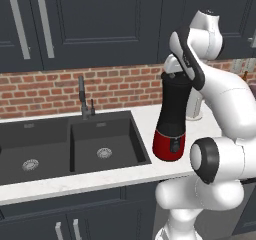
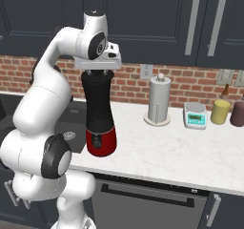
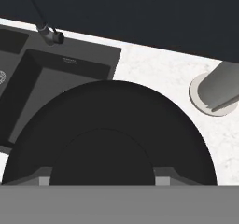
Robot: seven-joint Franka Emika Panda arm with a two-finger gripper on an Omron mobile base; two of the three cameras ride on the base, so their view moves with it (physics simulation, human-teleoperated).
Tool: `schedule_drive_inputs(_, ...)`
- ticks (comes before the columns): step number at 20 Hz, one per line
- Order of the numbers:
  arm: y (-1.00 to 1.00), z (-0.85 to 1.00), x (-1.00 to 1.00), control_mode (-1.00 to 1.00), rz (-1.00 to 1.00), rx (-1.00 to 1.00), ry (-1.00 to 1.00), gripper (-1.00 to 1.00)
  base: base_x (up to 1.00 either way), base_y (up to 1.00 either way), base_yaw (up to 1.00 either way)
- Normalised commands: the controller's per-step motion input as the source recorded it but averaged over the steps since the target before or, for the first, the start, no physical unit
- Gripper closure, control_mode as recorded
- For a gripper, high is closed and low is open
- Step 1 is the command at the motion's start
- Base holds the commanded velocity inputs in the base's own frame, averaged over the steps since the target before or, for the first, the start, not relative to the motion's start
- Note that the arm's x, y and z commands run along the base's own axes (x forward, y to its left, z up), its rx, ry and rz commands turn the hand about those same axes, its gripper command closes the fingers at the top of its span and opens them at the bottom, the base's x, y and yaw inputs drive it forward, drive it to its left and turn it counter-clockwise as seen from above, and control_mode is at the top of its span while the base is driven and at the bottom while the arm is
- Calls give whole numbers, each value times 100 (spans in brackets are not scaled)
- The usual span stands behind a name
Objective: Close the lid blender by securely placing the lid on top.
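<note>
- The fingers [image 3: 162, 177] are showing as two small grey tips at the bottom of the hand view, set either side of the lid's raised centre; they seem to be pinching that centre, though the contact itself is sitting at the edge of the view, so I am judging rather than seeing it.
- The gripper [image 2: 97, 70] is pointing straight down over the blender [image 2: 99, 113], right at the jar's top.
- The lid [image 3: 112, 129] is lying as a broad black disc under the hand; in the side views it is merging with the black jar, so I cannot tell whether it is fully seated or just resting on the rim.
- The blender is standing upright on the white counter [image 2: 190, 151], with the sink [image 1: 75, 139] at its 9 o'clock in the left base view and the paper-towel roll [image 2: 159, 99] at its 3 o'clock in the right base view.
- Handling, as a judgement: the lid is looking light, rigid and smooth, so it is likely to slip sideways; the raised centre is the sensible place to hold.
- The jar is tall on a narrow red base, so sideways pushing is risking a tip; pressing should be going straight down.
</note>
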Motion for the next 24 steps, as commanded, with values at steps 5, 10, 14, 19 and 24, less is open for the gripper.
schedule_drive_inputs(5, 16, -41, 14, -100, 0, 0, -2, 100, 0, 0, 0)
schedule_drive_inputs(10, 24, -42, 12, -100, 0, 0, -3, -100, 0, 0, 0)
schedule_drive_inputs(14, 20, -32, 1, -100, 0, 0, -3, -100, 0, 0, 0)
schedule_drive_inputs(19, 9, -15, 0, -100, 0, 0, -2, -100, 0, 0, 0)
schedule_drive_inputs(24, 1, -3, 0, -100, 0, 0, 0, -100, 0, 0, 0)
